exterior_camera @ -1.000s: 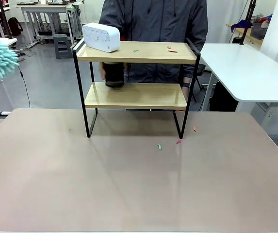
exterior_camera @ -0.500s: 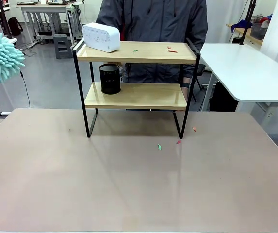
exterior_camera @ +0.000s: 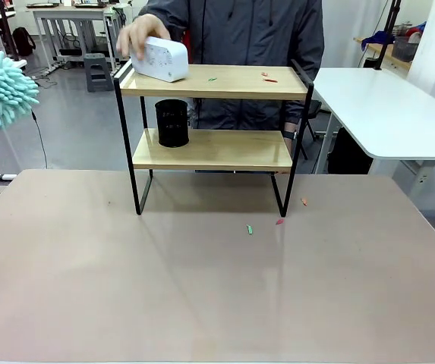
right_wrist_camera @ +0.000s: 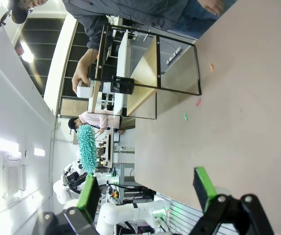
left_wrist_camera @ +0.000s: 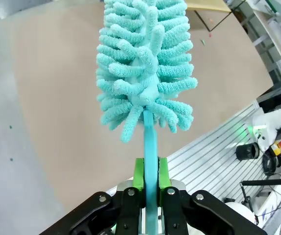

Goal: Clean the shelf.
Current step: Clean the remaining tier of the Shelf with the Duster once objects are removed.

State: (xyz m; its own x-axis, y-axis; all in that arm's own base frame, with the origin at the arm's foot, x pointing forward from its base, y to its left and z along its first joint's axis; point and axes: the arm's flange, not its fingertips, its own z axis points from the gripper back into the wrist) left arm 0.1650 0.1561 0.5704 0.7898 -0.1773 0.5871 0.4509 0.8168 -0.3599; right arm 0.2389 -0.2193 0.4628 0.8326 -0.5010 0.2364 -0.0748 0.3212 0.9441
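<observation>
Person's hand [exterior_camera: 135, 34] gone from black cup [exterior_camera: 172, 123] to white box [exterior_camera: 162, 60] on shelf [exterior_camera: 236, 85] top — clearing for wipe; left gripper [left_wrist_camera: 150, 180] clamped on duster [left_wrist_camera: 145, 68], right gripper [right_wrist_camera: 146, 191] agape

The left gripper [left_wrist_camera: 150, 171] is chunky black links with shiny round screws [left_wrist_camera: 130, 192] and bright green pads [left_wrist_camera: 139, 174] — same look on the right gripper [right_wrist_camera: 145, 188]. The person [exterior_camera: 240, 30] wears a dark grey zip-up jacket [exterior_camera: 278, 38] with long sleeves, plus a dark wristband [exterior_camera: 289, 133].

Box [exterior_camera: 160, 58] on shelf [exterior_camera: 232, 83] top board; cup [exterior_camera: 172, 123] on lower board.
</observation>
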